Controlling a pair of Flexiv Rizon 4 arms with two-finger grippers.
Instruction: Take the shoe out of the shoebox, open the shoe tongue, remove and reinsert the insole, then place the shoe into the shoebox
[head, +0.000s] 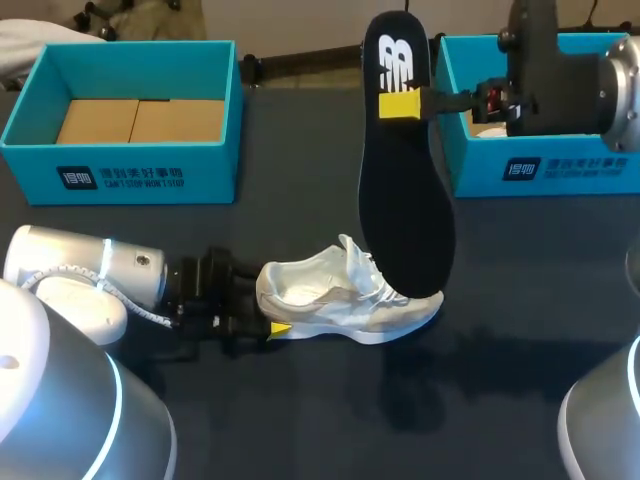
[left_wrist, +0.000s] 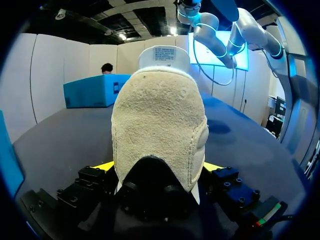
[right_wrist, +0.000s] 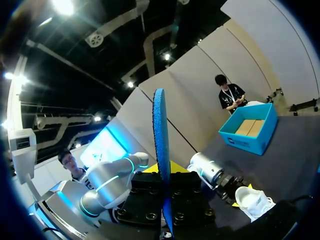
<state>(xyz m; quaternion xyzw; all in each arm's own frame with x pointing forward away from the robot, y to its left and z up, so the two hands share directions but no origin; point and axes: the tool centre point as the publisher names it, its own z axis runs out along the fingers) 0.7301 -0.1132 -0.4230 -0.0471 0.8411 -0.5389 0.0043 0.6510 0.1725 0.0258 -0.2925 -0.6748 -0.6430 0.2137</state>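
1. White low-top fabric sneaker (head: 345, 295): stood on its sole near the middle of the dark table (head: 300, 430), heel toward the left arm, toe toward the right side.
2. Long black foam insole (head: 405, 200) with a white logo: out of the sneaker, held upright above it. Its lower end overlapped the sneaker's forefoot in the head view; contact there could not be told.
3. Left gripper (head: 268, 312): its arm lay low and level along the table from the left side. The fingers were clamped on the sneaker's heel. The left wrist view showed yellow fingertips (left_wrist: 102, 165) on both sides of the heel; the head view showed only one. The heel filled that wrist view and hid most of the rest of the sneaker.
4. Right gripper (head: 402, 105): its arm came in level from the right side, above the table. The fingers were pinched on the insole's upper part, near the logo. The right wrist view showed the insole edge-on and blue between the fingers.
5. Open teal cardboard shoebox (head: 120, 178), far left: brown card lay inside.
6. Second teal shoebox (head: 545, 178), far right: partly hidden by the right arm, contents hard to make out.
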